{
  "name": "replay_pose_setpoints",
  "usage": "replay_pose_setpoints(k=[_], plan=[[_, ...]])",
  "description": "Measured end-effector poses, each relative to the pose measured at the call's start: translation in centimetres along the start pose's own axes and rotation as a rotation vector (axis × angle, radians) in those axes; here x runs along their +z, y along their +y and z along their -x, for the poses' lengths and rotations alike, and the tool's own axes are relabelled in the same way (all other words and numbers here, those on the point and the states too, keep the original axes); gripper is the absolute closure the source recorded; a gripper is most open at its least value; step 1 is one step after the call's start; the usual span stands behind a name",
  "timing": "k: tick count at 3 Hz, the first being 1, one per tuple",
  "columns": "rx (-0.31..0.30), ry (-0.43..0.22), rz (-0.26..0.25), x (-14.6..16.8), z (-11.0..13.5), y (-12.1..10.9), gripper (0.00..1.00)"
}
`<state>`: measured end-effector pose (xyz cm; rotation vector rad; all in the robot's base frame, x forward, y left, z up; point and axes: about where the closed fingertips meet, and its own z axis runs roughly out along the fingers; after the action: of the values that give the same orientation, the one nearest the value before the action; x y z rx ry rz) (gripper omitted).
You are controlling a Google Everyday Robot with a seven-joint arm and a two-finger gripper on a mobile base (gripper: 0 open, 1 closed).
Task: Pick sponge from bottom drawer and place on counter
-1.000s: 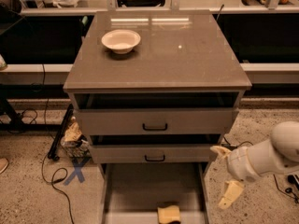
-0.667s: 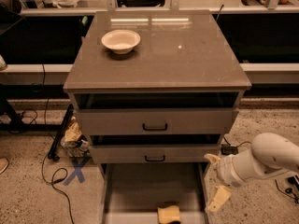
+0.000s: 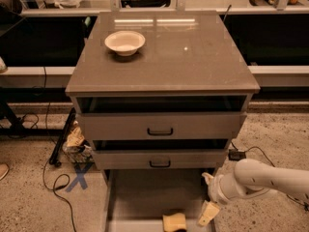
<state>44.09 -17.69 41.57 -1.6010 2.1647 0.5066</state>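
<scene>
The pale yellow sponge (image 3: 175,222) lies on the floor of the open bottom drawer (image 3: 140,197), near its front edge. The white arm reaches in from the right. My gripper (image 3: 207,197) hangs over the drawer's right wall, just right of the sponge and a little above it. It is open and empty, with one cream finger (image 3: 207,213) low and the other higher up. The glossy grey-brown counter (image 3: 193,57) tops the cabinet.
A cream round bowl (image 3: 125,42) stands on the counter's back left. Two upper drawers with black handles (image 3: 160,131) stand partly open above the bottom drawer. Cables and a crumpled bag (image 3: 75,141) lie on the floor at the left.
The arm has moved left and well down, bringing my gripper from beside the cabinet to the drawer's right wall, closer to the sponge. The sponge has not moved.
</scene>
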Motion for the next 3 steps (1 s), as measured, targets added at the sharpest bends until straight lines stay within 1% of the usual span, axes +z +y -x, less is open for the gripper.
replay_pose_setpoints(k=[1, 2, 3], plan=[[-0.002, 0.000, 0.005, -0.1, 0.1, 0.1, 0.00], [0.006, -0.010, 0.036, 2.3, -1.4, -0.4, 0.00], [0.023, -0.030, 0.093, 7.0, -4.9, -1.9, 0.00]])
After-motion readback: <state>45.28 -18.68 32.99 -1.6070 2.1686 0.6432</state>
